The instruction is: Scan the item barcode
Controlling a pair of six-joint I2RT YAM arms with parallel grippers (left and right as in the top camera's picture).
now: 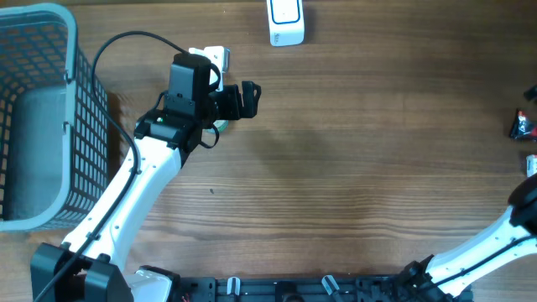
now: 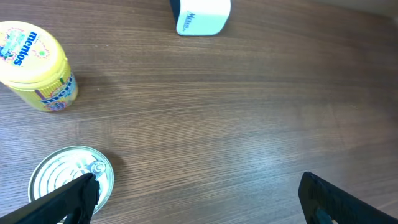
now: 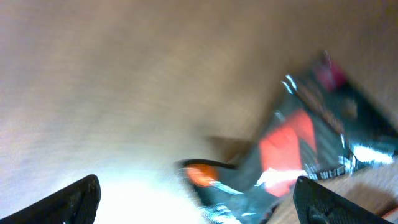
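A black and red foil packet (image 3: pixel 311 146) lies on the wooden table, blurred, in the right wrist view. My right gripper (image 3: pixel 199 208) is open just above it, with its lower end between the fingers and nothing gripped. Overhead, the packet (image 1: pixel 521 126) sits at the far right edge, and both arms show. The white barcode scanner (image 1: pixel 286 22) stands at the back of the table. My left gripper (image 1: pixel 246 99) is open over bare wood, empty. In the left wrist view the left gripper (image 2: pixel 199 208) has the scanner (image 2: pixel 200 15) far ahead of it.
A yellow Mentos tub (image 2: pixel 37 65) and a tin can (image 2: pixel 69 179) stand by the left gripper's left finger. A grey mesh basket (image 1: pixel 71 101) fills the left side of the table. Another small item (image 1: pixel 532 164) lies at the right edge.
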